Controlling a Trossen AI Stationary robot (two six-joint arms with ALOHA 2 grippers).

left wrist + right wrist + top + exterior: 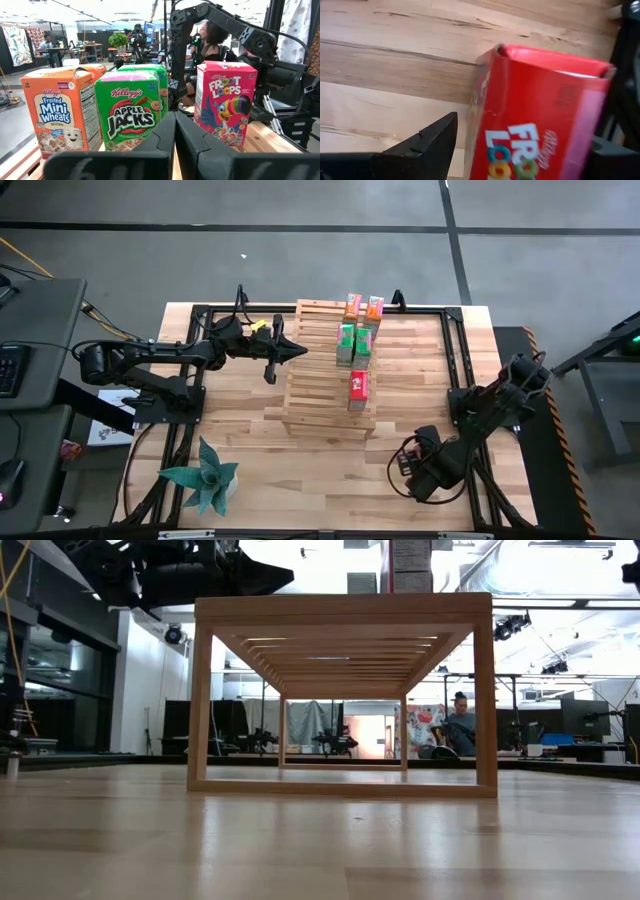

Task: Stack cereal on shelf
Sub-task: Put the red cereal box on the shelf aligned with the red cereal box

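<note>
The wooden shelf (320, 370) stands in the middle of the worktop (250, 450), its slats lying flat at one level. Five cereal boxes stand on it in the high view: two orange boxes (362, 306) side by side at the far end, two green boxes (353, 343) just in front of them, and one red box (358, 389) alone on a nearer slat. The left gripper (295, 351) hangs over the shelf's left side, its fingers (165, 135) pressed together and empty; its wrist view looks past them at the row of boxes, an orange Mini-Wheats box (60, 115), a green Apple Jacks box (131, 112) and the red Froot Loops box (225, 102). The right gripper (412, 465) sits low at the near right of the worktop, well apart from the shelf. Its wrist view shows a second red box (535, 110) between its widely spread fingers (422, 147), though whether they actually press on it I cannot tell. A teal spiky plant (203, 477) stands at the near left corner.
</note>
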